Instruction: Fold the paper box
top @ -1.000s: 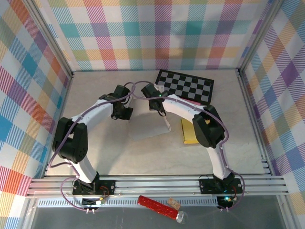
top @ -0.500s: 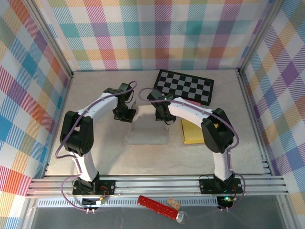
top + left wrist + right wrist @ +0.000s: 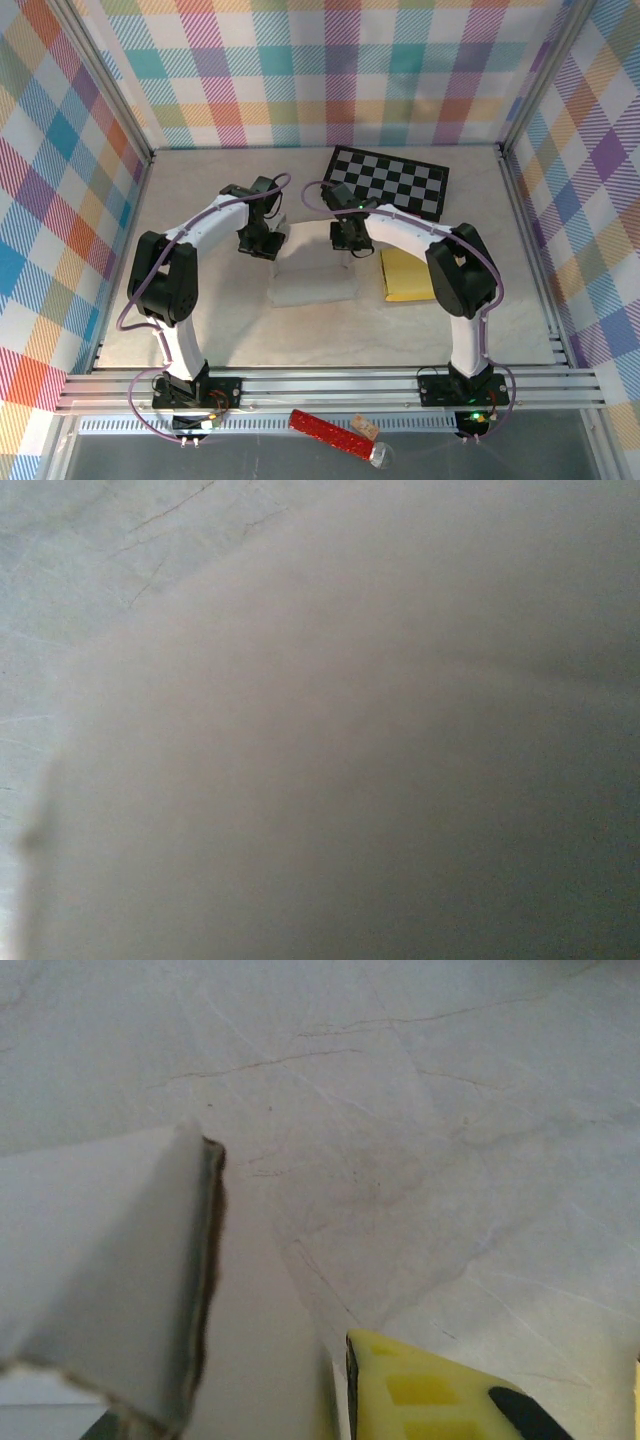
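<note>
Jaws of the left gripper point(image 3: 262, 243) are together, but I cannot tell whether they pinch paper, since the black wrist covers them from above. Those of the right gripper point(image 3: 350, 240) I cannot read as apart or together. Both grippers sit at the far edge of the pale grey, partly folded paper box point(image 3: 315, 278), the left one at its far-left corner and the right one at its far-right corner. The box lies near the middle of the marbled grey tabletop point(image 3: 200, 330). Just right of it is a flat yellow pad point(image 3: 410, 278), partly overlapped by the right arm. A black-and-white checkered board point(image 3: 392, 182) lies by the tabletop's far edge, right of centre. From the left wrist I get a blurred pale surface point(image 3: 360, 780), too close to identify, with bare tabletop in the upper-left corner. The right wrist gives detail the overhead lacks: a raised grey flap point(image 3: 110, 1280) with a raw brown edge, and a yellow shape point(image 3: 450, 1390) with a black mark, cut off at the bottom, which I cannot name
</note>
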